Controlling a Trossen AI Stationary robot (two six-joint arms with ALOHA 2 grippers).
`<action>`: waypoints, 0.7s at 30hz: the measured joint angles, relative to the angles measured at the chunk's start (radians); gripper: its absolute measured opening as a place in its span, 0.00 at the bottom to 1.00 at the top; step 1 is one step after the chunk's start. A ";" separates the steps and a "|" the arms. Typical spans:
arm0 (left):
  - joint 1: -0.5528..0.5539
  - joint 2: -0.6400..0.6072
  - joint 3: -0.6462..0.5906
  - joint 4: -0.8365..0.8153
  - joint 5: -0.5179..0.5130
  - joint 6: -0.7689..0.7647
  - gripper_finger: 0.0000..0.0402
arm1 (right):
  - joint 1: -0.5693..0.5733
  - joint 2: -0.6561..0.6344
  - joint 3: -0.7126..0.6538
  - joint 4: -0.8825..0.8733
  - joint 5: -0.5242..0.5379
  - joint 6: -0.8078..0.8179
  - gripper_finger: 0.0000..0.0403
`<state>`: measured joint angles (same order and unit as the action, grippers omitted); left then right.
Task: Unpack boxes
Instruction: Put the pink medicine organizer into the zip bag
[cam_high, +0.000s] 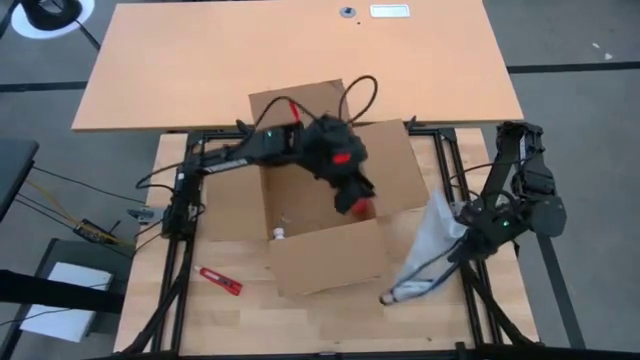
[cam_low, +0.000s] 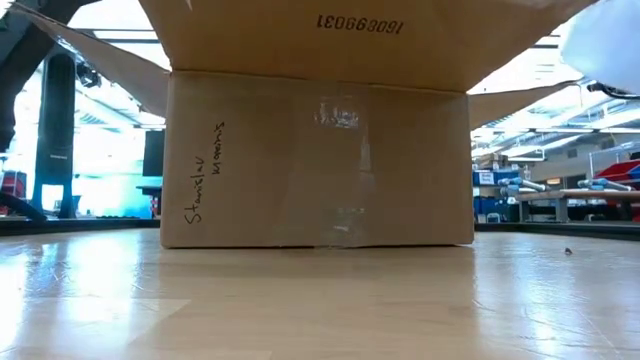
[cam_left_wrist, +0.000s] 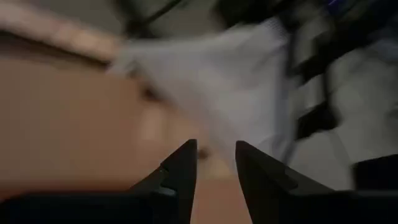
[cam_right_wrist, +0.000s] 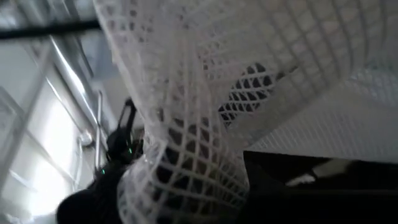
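High view, brown corrugated carton (cam_high: 330, 200) flaps open, left hand (cam_high: 358, 203) narrowly parted, right hand (cam_high: 462, 214) clamping white mesh bag (cam_high: 428, 245).

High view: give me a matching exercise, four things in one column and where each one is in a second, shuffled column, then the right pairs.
Things:
1. brown cardboard carton
2. red utility knife
3. white mesh bag
4. left gripper

Places:
A. hanging from the shut right gripper, off the carton's right side
B. over the carton's open top, by its right wall
C. mid-table, flaps spread open
D. flat on the table, left of the carton

Pairs: 1-C, 2-D, 3-A, 4-B
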<state>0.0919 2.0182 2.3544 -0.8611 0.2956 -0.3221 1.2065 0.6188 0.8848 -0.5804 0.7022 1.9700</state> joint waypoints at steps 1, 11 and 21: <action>0.024 0.002 0.000 -0.037 0.006 0.008 0.31 | -0.009 0.000 0.000 -0.001 0.012 0.013 0.00; 0.174 0.071 -0.004 -0.256 0.085 0.454 0.45 | -0.135 0.056 0.000 -0.022 0.063 0.132 0.00; 0.220 0.111 -0.075 -0.238 0.037 0.852 0.46 | -0.236 0.124 0.001 -0.011 0.044 0.200 0.00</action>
<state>0.3122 2.1289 2.2792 -1.0993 0.3322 0.5301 0.9710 0.7426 0.8856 -0.5919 0.7463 2.1705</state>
